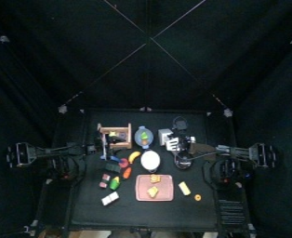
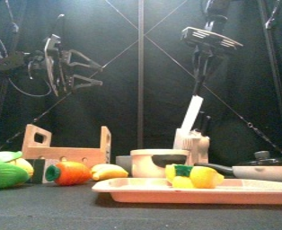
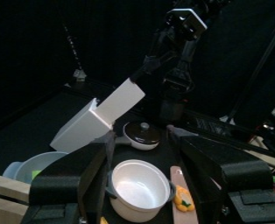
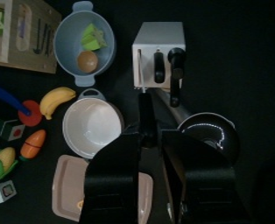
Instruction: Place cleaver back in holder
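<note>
light: dim, overhead | backdrop: black, shadowy | focus: soft | glare: slight

Pale bare-wood holder (image 2: 68, 144), glossy white bowl (image 4: 93, 125), matt pinkish cutting board (image 2: 191, 190).

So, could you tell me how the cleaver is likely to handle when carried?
The cleaver looks like a rigid toy, probably light. Its broad blade hangs tilted below the right hand, gripped only by the thin handle, so it may swing or twist.
</note>
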Available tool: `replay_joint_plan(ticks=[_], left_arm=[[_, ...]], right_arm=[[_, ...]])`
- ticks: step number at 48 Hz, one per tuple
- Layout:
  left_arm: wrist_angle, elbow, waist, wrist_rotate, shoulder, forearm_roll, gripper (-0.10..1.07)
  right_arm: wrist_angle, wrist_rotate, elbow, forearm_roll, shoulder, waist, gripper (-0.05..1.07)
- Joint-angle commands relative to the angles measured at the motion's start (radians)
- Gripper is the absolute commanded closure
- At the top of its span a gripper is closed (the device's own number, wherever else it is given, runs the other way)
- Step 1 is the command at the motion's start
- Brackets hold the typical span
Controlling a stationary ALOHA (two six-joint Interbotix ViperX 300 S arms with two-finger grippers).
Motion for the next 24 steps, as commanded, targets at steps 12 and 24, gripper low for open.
replay_joint_plan(ticks=[12, 24], left_arm=[[-0.003, -0.009, 0.003, 0.000, -0.003, -0.002, 0.10], [-0.003, -0.009, 0.003, 0.000, -0.003, -0.002, 0.10]], right_arm=[[-0.012, 0.003, -0.014, 0.000, 0.006, -0.020, 0.52], [-0.021, 0.005, -0.023, -0.003, 0.028, -0.028, 0.52]])
